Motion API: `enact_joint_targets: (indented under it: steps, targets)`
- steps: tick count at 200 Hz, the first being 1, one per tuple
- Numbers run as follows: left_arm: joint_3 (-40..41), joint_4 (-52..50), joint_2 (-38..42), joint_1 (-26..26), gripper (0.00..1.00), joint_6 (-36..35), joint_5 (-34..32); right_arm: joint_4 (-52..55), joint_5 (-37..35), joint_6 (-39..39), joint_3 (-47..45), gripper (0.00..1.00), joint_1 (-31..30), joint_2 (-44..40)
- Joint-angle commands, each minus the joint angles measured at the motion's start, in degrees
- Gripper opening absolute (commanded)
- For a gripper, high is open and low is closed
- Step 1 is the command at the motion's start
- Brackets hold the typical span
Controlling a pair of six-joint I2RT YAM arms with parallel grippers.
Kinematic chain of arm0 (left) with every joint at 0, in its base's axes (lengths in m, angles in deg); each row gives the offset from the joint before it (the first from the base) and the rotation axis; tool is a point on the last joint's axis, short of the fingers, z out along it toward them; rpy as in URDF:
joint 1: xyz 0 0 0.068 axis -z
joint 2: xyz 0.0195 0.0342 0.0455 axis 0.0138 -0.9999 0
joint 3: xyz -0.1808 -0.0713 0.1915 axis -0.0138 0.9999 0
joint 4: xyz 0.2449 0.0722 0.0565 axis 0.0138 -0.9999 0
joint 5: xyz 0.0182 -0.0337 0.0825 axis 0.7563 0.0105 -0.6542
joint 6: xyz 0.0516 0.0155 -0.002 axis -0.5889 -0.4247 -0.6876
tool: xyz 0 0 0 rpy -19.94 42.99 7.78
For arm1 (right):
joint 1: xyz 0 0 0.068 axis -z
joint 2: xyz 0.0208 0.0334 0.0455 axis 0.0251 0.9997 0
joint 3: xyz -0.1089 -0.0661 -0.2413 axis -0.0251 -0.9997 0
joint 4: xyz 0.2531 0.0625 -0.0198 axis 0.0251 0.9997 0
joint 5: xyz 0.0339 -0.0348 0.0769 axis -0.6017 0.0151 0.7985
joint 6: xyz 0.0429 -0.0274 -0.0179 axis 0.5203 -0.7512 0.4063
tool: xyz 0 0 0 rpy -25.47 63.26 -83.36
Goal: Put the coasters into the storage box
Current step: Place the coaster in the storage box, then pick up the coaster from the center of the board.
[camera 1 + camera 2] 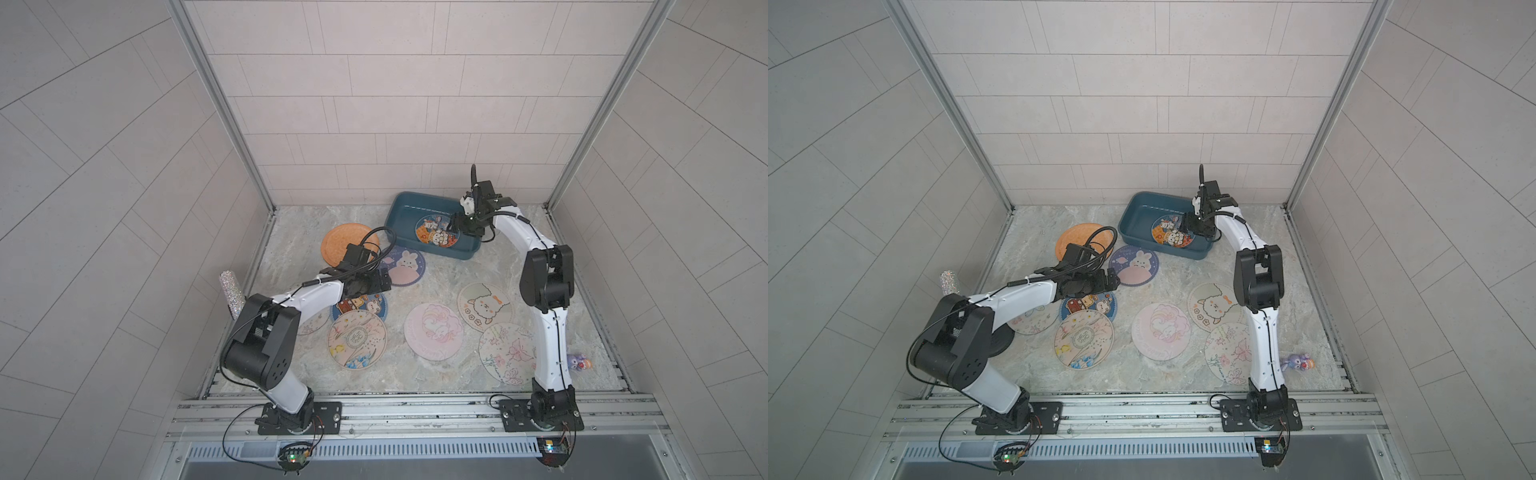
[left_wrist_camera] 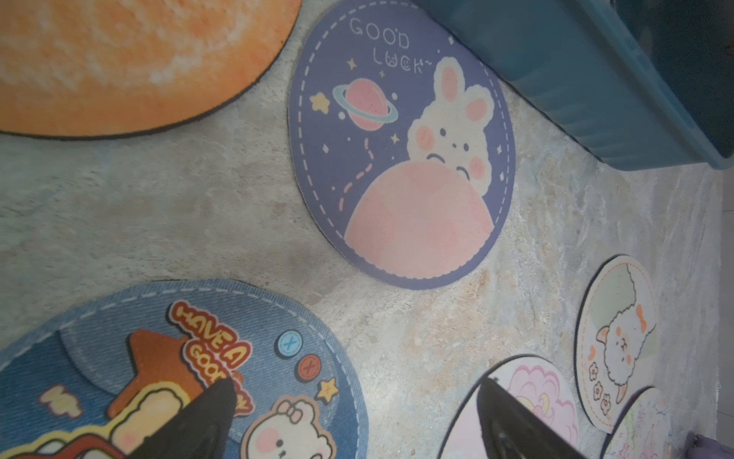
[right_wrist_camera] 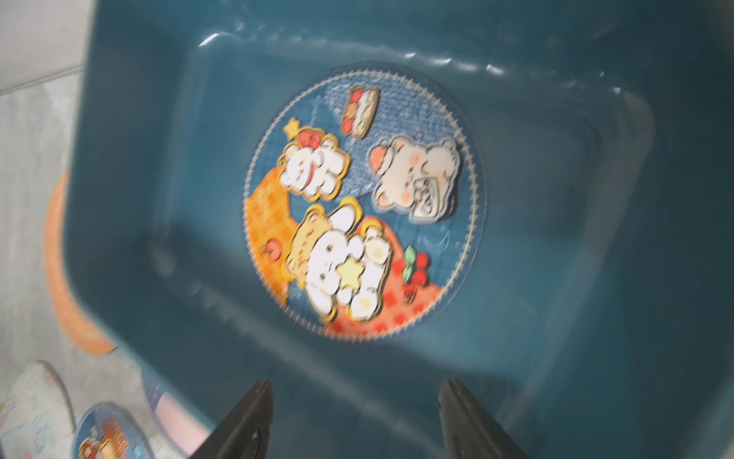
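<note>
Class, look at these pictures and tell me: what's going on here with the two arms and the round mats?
Two robot arms are putting coasters into a teal storage box. One cartoon coaster lies flat in the box; the right pincer hangs open over it, holding nothing. The left pincer, also open and empty, hovers over the table near a denim-blue coaster and a purple bunny coaster. The others, an orange coaster among them, lie out on the table.

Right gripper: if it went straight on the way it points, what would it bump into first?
Probably the cartoon coaster on the storage box floor, or bare floor just before it.
</note>
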Motion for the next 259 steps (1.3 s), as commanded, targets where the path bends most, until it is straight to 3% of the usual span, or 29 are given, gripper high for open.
enact_joint_targets:
  steps: [1,32,81,137,189,259]
  targets:
    - [-0.7,-1.7,0.6,-0.2,0.99,-1.4,-0.3,-2.4,2.9,-0.5,-6.4,0.70,-0.9,-7.8]
    - [-0.3,-2.8,1.1,1.8,0.99,-1.0,1.3,-5.6,5.0,-0.3,-21.9,0.73,-1.1,-17.9]
    - [1.6,-3.0,2.0,9.6,0.99,3.0,1.6,-7.8,6.7,1.0,-45.3,0.79,-1.6,-33.4]
    - [2.9,-2.7,0.1,15.6,0.95,7.9,2.1,-7.8,4.6,3.3,-65.0,0.79,-5.2,-44.5]
    - [2.2,-7.1,-0.3,17.9,0.92,8.2,1.5,-14.9,3.9,10.0,-74.3,0.79,-10.4,-47.5]
    - [1.8,-7.1,-4.3,20.1,0.88,9.1,3.8,-19.5,3.9,12.8,-76.0,0.79,-13.5,-44.9]
